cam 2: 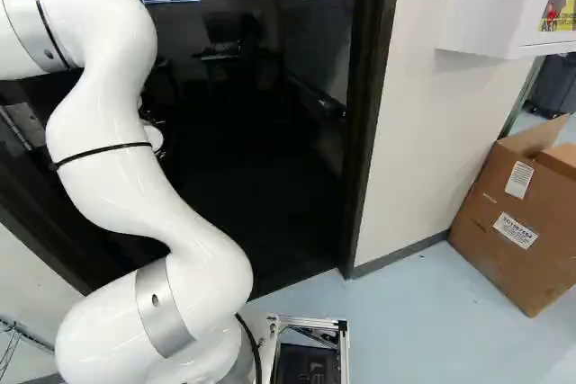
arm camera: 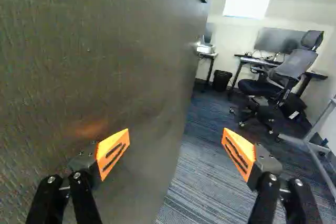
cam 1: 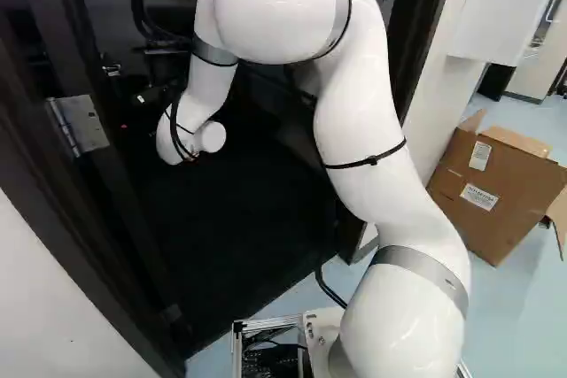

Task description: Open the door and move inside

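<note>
Wrist view: the orange-padded fingers [arm camera: 112,153] stand well apart. The door [arm camera: 131,51] is open, its face ahead of one finger, its edge between both; contact cannot be determined. Farther ahead of them: carpet [arm camera: 197,182], black bin [arm camera: 221,81], office chair [arm camera: 293,68], monitor [arm camera: 275,40].

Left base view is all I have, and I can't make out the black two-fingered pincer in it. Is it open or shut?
Observer: Open. The wrist view shows the black two-fingered pincer with its orange pads standing wide apart.

Operator: Good. Any furniture in the room that I'm meant to enter?

Observer: Yes: past the free edge of the flat dark door, the wrist view shows a grey and black office chair on wheels.
</note>
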Controlling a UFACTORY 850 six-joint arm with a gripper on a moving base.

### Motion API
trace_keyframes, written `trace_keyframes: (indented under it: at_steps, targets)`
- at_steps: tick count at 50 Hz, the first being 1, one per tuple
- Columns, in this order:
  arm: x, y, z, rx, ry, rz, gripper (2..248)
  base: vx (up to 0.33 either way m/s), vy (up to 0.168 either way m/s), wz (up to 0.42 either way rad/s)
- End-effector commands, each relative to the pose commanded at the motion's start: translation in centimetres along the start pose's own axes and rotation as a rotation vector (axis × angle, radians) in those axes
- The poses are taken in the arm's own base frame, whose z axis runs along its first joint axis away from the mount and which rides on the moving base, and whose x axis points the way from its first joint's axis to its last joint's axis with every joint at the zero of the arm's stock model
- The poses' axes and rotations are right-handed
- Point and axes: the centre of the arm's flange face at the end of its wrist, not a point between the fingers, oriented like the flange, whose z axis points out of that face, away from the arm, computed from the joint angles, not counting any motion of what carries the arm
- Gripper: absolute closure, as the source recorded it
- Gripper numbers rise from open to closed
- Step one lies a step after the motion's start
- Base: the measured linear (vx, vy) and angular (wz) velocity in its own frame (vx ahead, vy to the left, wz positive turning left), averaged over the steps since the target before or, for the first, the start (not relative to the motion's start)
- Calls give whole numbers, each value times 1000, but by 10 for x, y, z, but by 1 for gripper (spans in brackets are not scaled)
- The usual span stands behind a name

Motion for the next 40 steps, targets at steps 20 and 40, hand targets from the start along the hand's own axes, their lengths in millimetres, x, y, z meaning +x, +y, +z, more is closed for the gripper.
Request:
trace_keyframes:
  at_steps: [20, 40]
  targets:
    - [0, 0, 0, 0, 0, 0, 3, 0, 0, 0]
    - [0, 7, -11, -15, -8, 5, 3, 0, 0, 0]
